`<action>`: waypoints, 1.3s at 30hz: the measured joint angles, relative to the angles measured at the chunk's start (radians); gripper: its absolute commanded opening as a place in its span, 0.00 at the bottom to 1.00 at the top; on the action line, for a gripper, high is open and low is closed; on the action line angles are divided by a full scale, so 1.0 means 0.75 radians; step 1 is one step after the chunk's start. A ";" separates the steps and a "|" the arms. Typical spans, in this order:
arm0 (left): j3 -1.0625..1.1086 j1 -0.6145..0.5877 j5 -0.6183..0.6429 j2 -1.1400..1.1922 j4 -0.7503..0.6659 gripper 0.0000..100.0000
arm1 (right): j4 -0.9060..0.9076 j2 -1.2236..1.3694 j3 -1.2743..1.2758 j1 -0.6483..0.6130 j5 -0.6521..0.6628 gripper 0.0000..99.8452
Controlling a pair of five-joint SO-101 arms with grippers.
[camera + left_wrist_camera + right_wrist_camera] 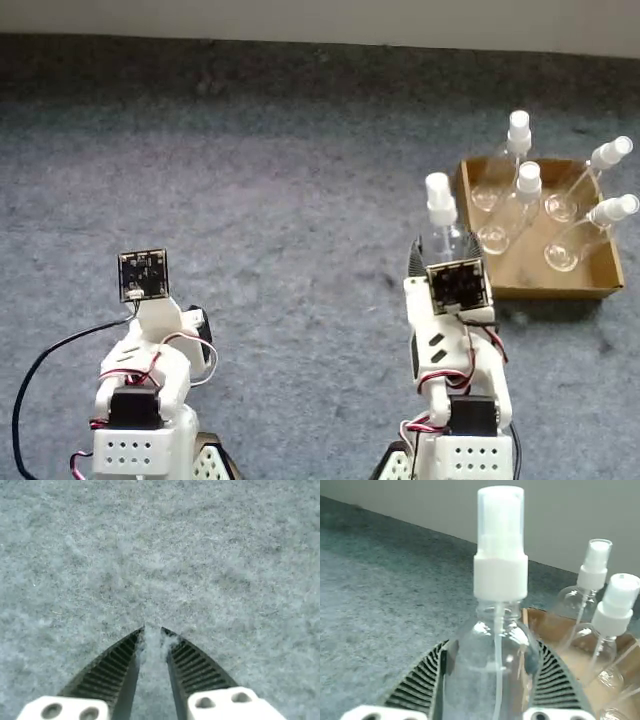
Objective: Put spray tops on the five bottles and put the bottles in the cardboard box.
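Observation:
My right gripper point(492, 646) is shut on a clear bottle point(495, 670) that stands upright with a white spray top point(500, 555) on it. In the high view this bottle point(441, 215) is just left of the cardboard box point(560, 290), outside it, with the right gripper point(440, 252) around its body. Several more clear bottles with white spray tops point(527, 185) sit in the box, some upright and some leaning point(610, 153). My left gripper point(152, 630) is shut with nothing in it, low over the carpet at the near left.
Grey carpet point(280, 180) covers the table. The left arm point(150, 340) stays at the near left, far from the box. A pale wall runs along the far edge point(320, 20). The box's brown inside point(545, 625) shows behind the held bottle.

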 measured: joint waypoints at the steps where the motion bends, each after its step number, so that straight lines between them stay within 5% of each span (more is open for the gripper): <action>1: 0.000 0.000 0.000 0.000 0.016 0.01 | 0.000 0.000 0.000 0.025 0.000 0.12; 20: 0.000 0.006 0.000 0.000 0.215 0.01 | 0.174 -0.002 -0.184 0.104 0.000 0.12; 28: 0.000 0.006 -0.158 0.000 0.215 0.01 | 0.174 -0.002 -0.307 0.282 -0.217 0.12; 39: 0.000 0.012 -0.166 0.000 0.215 0.01 | 0.129 0.031 -0.415 0.321 -0.231 0.12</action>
